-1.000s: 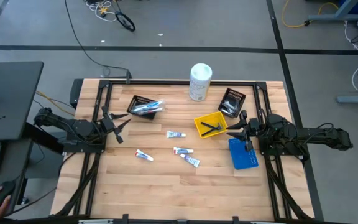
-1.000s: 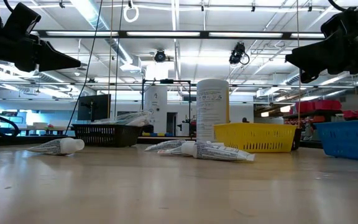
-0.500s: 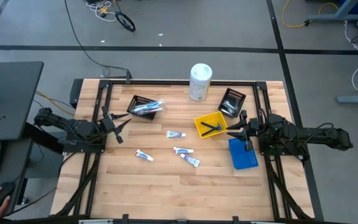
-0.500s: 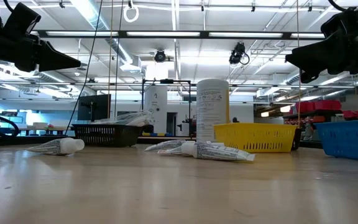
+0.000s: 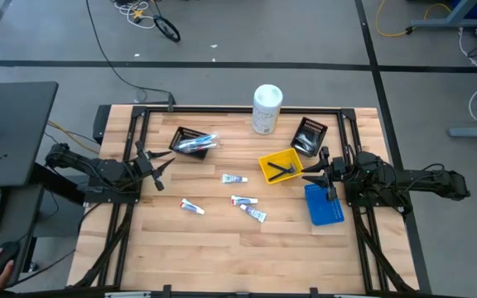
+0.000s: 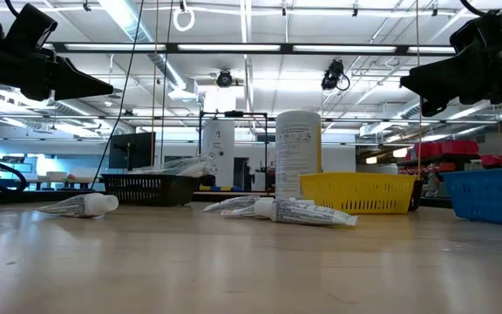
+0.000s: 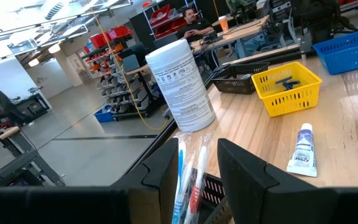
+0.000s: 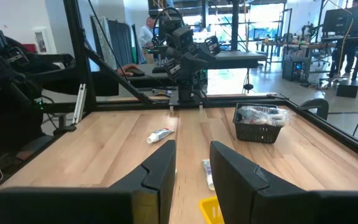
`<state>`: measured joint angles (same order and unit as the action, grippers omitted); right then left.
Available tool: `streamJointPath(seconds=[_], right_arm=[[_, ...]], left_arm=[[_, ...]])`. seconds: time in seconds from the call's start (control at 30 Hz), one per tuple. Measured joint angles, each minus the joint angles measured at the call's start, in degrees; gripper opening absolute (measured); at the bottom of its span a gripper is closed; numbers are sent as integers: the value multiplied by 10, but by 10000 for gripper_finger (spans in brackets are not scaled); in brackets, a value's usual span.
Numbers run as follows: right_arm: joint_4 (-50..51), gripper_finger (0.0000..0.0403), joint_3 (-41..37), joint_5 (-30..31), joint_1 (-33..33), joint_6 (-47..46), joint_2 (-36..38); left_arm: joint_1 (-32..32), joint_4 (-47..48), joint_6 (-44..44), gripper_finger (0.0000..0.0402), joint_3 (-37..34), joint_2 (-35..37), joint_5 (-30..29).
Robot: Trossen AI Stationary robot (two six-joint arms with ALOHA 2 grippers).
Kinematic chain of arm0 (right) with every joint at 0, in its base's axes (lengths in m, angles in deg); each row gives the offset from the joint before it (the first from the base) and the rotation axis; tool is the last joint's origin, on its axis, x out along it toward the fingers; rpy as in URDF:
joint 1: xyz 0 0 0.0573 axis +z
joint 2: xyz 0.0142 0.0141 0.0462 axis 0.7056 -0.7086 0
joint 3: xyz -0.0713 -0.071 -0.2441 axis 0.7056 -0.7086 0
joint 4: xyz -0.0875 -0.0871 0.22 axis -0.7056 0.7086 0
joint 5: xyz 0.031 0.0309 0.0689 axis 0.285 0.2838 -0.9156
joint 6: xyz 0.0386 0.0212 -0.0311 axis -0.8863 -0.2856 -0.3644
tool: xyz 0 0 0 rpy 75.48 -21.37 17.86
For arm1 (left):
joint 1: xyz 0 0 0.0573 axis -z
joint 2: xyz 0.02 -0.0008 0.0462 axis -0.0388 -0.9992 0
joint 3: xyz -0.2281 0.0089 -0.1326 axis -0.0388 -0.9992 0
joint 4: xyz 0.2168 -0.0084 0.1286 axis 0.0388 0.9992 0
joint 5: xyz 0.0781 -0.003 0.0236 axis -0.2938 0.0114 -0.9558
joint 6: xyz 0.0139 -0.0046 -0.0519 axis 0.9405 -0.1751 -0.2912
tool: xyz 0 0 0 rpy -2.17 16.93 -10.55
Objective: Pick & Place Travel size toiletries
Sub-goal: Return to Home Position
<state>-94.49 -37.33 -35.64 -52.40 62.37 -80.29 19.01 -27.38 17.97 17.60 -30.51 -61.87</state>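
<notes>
High view: the left pincer (image 5: 157, 170) hangs released at the counter's (image 5: 222, 257) left edge. The right pincer (image 5: 315, 172) is released at its right edge, just beside the blue bin (image 5: 325, 217). 4 toothpaste tubes (image 5: 243, 200) lie loose mid-counter.

Low view: the tubes lie flat before the white canister (image 6: 298, 153).

Left wrist view: toothbrushes (image 7: 199, 171) show between parted fingers (image 7: 166, 180); a razor (image 7: 286, 81) lies in the yellow bin (image 7: 291, 101).

Right wrist view: fingers parted, holding nothing.
</notes>
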Motion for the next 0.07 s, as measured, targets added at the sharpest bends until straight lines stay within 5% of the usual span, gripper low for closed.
streamJointPath(seconds=[0.07], right_arm=[[0, 108, 0, 0, 0, 0, 0]], left_arm=[[0, 0, 0, 120, 0, 0, 0]])
